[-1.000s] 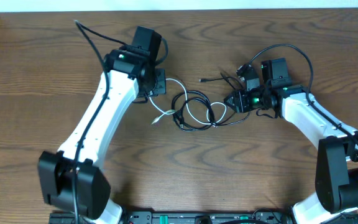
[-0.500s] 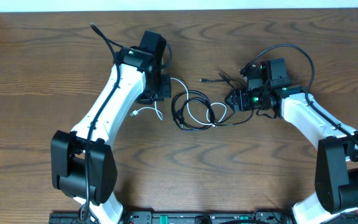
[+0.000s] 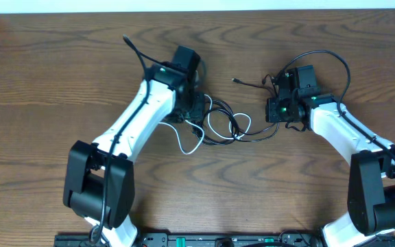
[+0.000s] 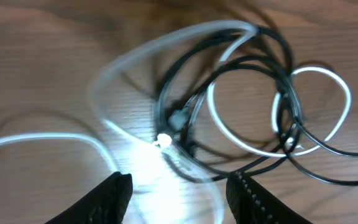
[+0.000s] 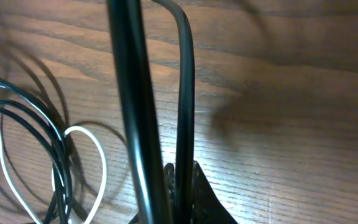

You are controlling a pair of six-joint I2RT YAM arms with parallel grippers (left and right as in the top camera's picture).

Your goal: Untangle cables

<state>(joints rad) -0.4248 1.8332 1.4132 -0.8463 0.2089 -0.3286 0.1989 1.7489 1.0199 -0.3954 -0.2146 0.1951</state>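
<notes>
The black cable and the white cable lie looped through each other mid-table. My left gripper hovers at the tangle's left side, open. In the left wrist view its fingers stand apart, a blurred stretch of the white cable runs down between them, and the black cable coils beyond. My right gripper is at the tangle's right side. In the right wrist view it is shut on the black cable, with a white loop to the left.
The black cable's small plug end lies on the wood left of the right arm. Thick black wires arc over the right arm, and another rises from the left arm. The wooden table ends at the white far edge.
My left gripper moved right onto the tangle and opened, letting go of the white cable, whose free end now lies lower. My right gripper closed on the black cable.
</notes>
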